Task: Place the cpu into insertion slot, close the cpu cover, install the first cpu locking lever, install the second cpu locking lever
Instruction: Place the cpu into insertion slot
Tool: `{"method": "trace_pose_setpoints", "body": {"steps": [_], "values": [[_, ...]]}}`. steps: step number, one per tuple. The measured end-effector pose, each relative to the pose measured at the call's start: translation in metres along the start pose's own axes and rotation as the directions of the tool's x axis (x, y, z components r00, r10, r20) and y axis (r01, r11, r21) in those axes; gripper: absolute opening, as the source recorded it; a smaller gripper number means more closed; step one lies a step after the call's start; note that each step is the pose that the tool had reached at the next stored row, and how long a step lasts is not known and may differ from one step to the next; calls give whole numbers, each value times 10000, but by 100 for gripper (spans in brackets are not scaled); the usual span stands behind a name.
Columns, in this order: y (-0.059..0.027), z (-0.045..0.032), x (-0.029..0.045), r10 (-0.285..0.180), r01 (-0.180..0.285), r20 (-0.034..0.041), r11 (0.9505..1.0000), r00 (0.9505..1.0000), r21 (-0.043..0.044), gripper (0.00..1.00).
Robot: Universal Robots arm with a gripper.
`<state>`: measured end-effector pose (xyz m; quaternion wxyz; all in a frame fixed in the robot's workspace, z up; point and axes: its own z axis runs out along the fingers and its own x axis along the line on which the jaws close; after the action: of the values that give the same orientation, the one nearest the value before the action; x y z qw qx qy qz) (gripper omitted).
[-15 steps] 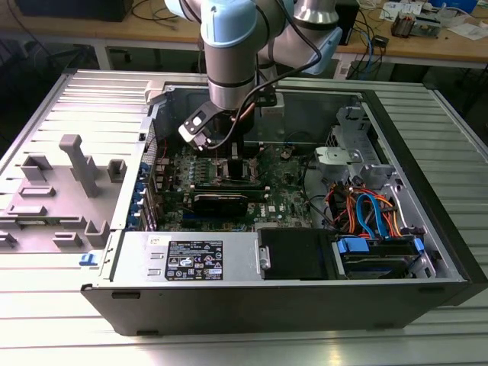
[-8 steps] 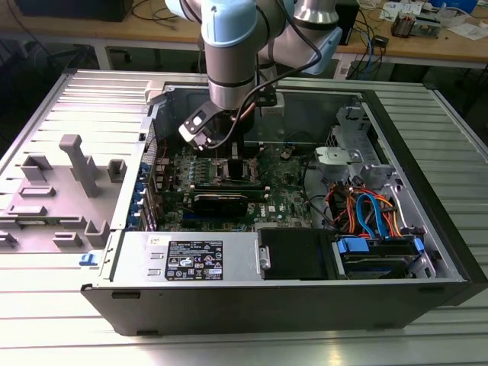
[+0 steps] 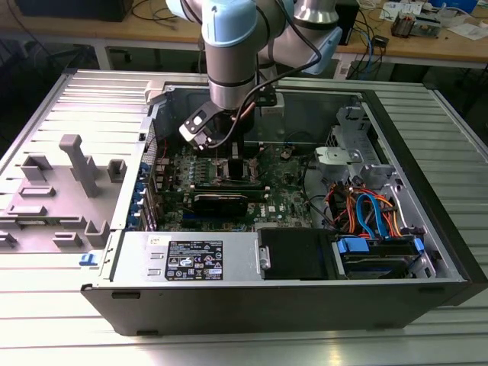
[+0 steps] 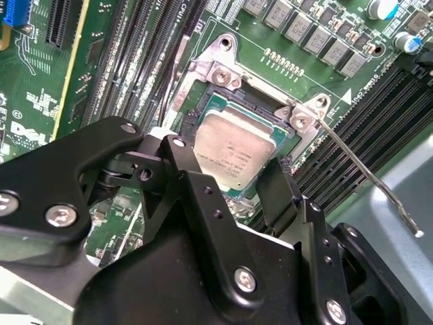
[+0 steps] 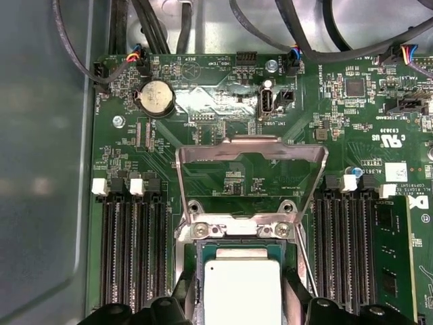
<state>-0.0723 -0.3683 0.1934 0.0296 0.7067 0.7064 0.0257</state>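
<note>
The gripper (image 4: 226, 169) seemed to pinch the cpu (image 4: 233, 145) by opposite edges in the insertion slot (image 4: 215, 73). Seating it well meant keeping it level, square, unforced; the cpu cover (image 5: 250, 145) stood open.

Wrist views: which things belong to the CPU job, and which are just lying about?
Job: cpu, insertion slot, cpu cover (raised), locking lever, gripper.
Not the job: coin cell, memory slots, black cables.

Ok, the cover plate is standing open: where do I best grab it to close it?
Probably the free crossbar of the cover plate, opposite its hinge beside the chip. The plate stands tilted away, so come from above, pinching that thin bar across its faces.
</note>
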Motion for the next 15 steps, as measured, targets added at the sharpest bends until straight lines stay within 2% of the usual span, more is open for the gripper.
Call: {"method": "trace_pose_setpoints", "body": {"steps": [9,15], "values": [[24,-3,-5,-103,103,10,9999,9999,10,61],[36,5,2,-231,231,73,9997,9997,-4,61]]}}
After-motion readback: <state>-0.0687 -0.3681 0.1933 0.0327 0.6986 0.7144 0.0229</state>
